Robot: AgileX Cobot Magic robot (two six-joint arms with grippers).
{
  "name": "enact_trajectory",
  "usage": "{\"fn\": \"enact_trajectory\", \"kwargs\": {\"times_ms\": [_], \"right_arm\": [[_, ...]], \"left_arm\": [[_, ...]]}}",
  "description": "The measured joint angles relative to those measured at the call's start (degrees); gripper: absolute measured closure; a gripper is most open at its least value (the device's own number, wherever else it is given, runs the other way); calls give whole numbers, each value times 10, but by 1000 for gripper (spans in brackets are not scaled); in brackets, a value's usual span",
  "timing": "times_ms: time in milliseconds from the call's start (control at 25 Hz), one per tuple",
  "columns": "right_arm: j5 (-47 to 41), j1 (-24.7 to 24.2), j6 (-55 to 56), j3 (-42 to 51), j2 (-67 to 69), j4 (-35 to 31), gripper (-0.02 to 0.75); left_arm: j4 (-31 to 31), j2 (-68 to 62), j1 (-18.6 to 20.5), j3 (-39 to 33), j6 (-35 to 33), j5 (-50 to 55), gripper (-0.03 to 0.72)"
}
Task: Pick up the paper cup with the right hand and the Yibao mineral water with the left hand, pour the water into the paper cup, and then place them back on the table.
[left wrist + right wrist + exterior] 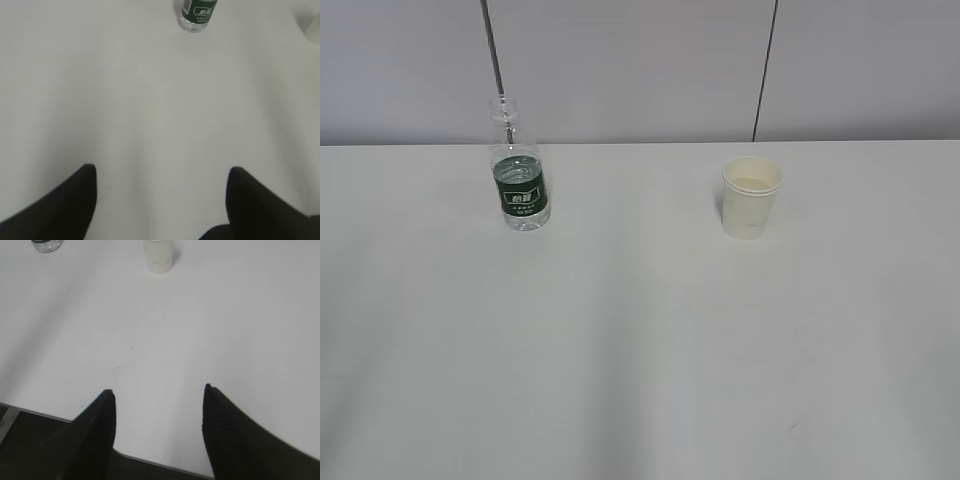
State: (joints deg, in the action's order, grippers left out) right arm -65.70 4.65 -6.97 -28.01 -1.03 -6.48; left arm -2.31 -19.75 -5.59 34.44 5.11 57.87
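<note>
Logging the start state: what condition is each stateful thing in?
Clear plastic bottle with dark green label: upright on the table, uncapped, partly full.
Off-white paper cup: upright on the table, apart from the bottle.
Left black gripper: open, empty.
Right black gripper: open, empty.

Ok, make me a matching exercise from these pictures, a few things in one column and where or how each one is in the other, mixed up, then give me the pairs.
Column one:
1. Yibao mineral water
2. paper cup
3. left tool
4. right tool

Column two:
A. open, over the near edge of the table
B. upright on the left of the exterior view, no cap
C. open, over bare tabletop, bottle far ahead
D. upright on the right of the exterior view

Pairs: 1-B, 2-D, 3-C, 4-A
</note>
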Motion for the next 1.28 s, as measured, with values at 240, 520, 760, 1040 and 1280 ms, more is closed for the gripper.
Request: {"fn": "enact_trajectory", "kwargs": {"times_ms": [240, 520, 760, 1040, 1280], "right_arm": [[0, 0, 0, 0, 0, 0, 296], [0, 0, 0, 0, 0, 0, 296], [0, 0, 0, 0, 0, 0, 297], [0, 0, 0, 1, 0, 1, 305], [0, 0, 0, 1, 0, 1, 302]], "left_arm": [[-15, 57, 0, 0, -45, 54, 216], [-29, 144, 0, 0, -59, 107, 221], [-32, 207, 0, -17, -70, 144, 221], [-36, 208, 0, -29, -79, 107, 227], [-55, 209, 0, -49, -85, 63, 230]]}}
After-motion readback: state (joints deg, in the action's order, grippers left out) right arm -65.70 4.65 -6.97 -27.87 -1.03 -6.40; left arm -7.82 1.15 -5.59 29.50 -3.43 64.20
